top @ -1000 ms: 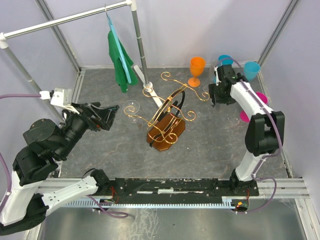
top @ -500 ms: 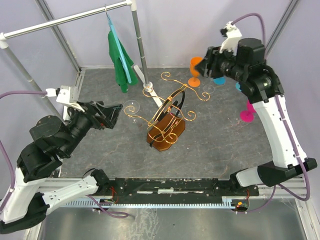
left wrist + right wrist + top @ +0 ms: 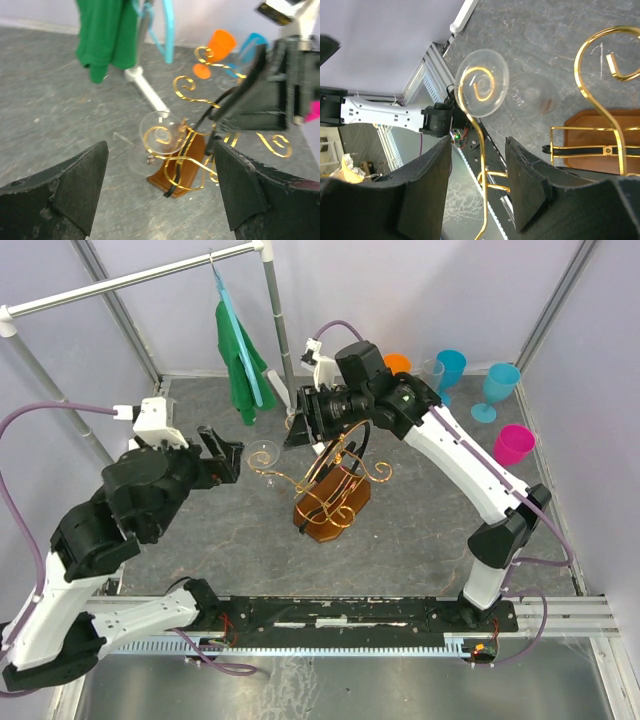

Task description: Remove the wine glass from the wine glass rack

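The clear wine glass (image 3: 263,455) hangs upside down from a scroll-ended arm at the left of the gold wine glass rack (image 3: 340,475), which stands on an amber base. My left gripper (image 3: 231,457) is open just left of the glass and not touching it. In the left wrist view the glass (image 3: 160,134) lies ahead between the wide-apart fingers (image 3: 80,185). My right gripper (image 3: 296,425) reaches over the rack from behind. In the right wrist view it (image 3: 479,145) is open and straddles a gold wire arm (image 3: 481,150) without touching it, the glass foot (image 3: 482,82) beyond.
A grey clothes rail (image 3: 130,280) with a green cloth (image 3: 238,365) on a blue hanger stands at the back left, its post foot (image 3: 297,420) close behind the rack. Orange (image 3: 397,362), clear (image 3: 432,370), blue (image 3: 502,382) and pink (image 3: 512,445) cups stand at the back right.
My right arm has swung from the cups at the far right, up and across to above the rack, and its jaws have narrowed. The left gripper has shifted slightly and stays open.
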Controlling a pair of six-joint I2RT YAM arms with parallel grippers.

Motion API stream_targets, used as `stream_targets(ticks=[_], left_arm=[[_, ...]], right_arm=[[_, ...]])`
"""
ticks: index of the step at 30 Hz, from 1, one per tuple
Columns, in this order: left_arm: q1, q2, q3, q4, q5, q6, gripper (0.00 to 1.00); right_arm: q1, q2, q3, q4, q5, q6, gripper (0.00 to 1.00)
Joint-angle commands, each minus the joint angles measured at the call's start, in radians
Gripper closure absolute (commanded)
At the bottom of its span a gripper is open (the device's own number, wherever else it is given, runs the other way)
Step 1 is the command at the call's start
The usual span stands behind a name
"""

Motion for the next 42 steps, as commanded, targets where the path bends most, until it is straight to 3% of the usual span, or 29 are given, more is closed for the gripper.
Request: stream_targets(ticks=[1,5,9,13,18,24,26,30,36,42], left_arm=[[0.002,0.082,0.099,-0.211,-0.210,-0.146,0.09],[0.002,0.145,0.133,-0.306,-0.224,-0.205,0.22],[0.002,0.127,0.080,-0.240,-0.180,-0.220,0.45],[0.003,0.109,0.042,-0.154,-0.069,-0.239,0.54],[0.014,0.148,0.024,-0.058,0.123,-0.241,0.58],[0.071,0.213,0.021,0.116,0.414,-0.170,0.53],[0.179,0.243,0.035,0.142,0.536,-0.161,0.51],[0.509,0.286,0.075,0.167,0.866,-0.185,0.55],[0.692,0.333,0.194,0.043,0.933,-0.115,0.52],[0.756,0.297,0.063,0.069,0.972,-0.117,0.54]], right_arm=[[0.026,-0.033,0.061,0.006,0.002,0.023,0.45],[0.026,-0.076,0.054,0.000,0.060,-0.010,0.42],[0.027,-0.107,0.069,-0.019,0.096,-0.026,0.41],[0.025,-0.147,0.031,-0.021,0.108,-0.033,0.41],[0.026,-0.215,-0.033,-0.008,0.135,-0.039,0.40],[0.021,-0.269,-0.068,-0.019,0.168,-0.058,0.40],[0.019,-0.280,-0.076,-0.019,0.172,-0.063,0.40],[0.003,-0.298,-0.076,-0.041,0.198,-0.082,0.39],[-0.025,-0.328,-0.078,-0.063,0.201,-0.097,0.39],[-0.038,-0.347,-0.103,-0.051,0.201,-0.096,0.38]])
